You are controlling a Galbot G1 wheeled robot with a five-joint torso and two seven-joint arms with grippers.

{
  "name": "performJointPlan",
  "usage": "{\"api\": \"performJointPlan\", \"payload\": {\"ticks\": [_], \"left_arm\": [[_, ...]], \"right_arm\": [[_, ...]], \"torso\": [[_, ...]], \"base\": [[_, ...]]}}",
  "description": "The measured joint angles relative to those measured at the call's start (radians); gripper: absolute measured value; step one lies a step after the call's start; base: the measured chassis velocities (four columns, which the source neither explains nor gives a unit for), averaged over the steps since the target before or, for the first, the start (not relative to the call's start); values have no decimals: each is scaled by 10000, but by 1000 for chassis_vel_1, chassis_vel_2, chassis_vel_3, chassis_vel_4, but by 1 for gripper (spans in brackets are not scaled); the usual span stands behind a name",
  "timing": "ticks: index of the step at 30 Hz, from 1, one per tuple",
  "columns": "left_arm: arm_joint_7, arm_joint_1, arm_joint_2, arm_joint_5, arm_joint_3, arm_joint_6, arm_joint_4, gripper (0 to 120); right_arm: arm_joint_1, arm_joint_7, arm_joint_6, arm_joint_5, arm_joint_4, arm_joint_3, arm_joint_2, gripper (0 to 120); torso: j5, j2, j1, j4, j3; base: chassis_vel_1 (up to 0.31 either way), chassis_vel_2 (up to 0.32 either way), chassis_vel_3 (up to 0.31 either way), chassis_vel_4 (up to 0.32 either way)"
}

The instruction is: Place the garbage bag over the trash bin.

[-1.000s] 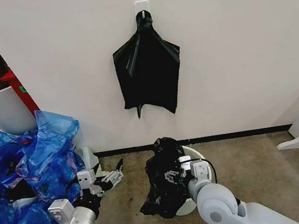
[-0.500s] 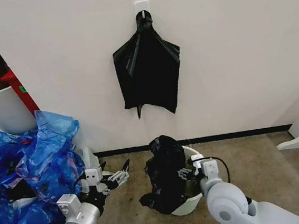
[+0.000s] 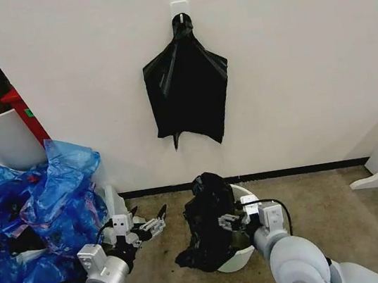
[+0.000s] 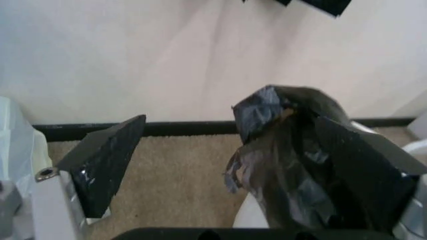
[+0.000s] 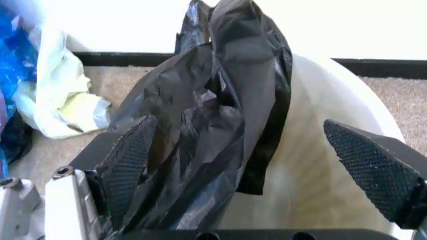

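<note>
Against a white wall, on brown carpet, the trash bin (image 3: 242, 251) carries the garbage bag (image 3: 208, 220) bunched over its left rim, not spread. Right gripper (image 3: 231, 222), spread wide, hovers at the bin mouth; left gripper (image 3: 152, 225), open and empty, waits left of the bag.

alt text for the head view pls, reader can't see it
A crumpled black garbage bag hangs over the left side of a small white trash bin on the carpet; the right claw is open at the bag, over the bin, and the left claw hovers open to its left. Another black bag hangs on the wall; blue bags lie left.
</note>
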Motion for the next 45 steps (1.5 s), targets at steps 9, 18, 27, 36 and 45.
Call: {"api": "performJointPlan", "payload": {"ticks": [9,18,27,36,45], "left_arm": [[-320,-1795,570,-1254,781,851,747,100],[-2779,-3508,296,-1747,3151,2301,910,100],[-3780,-4489,-31,-1721,4308,2663,1621,100],[-4304,-5200,-265,-1719,4932,3120,2183,100],[-4248,-5450,-605,-1478,5129,3156,2839,100]], "right_arm": [[-273,-35,93,-107,-78,321,-72,93],[-324,146,227,15,-269,577,-251,94],[-541,201,498,-13,-403,743,-375,94],[-617,192,790,-155,-605,732,-160,94],[-652,105,936,-156,-316,779,-225,94]], "torso": [[-1,0,0,0,0],[2,0,1,-2,0],[2,0,1,-1,1],[1,0,1,0,0],[0,0,1,0,0]], "base": [[0,0,0,0],[0,0,0,0],[0,0,0,0],[0,0,0,0],[0,0,0,0]]}}
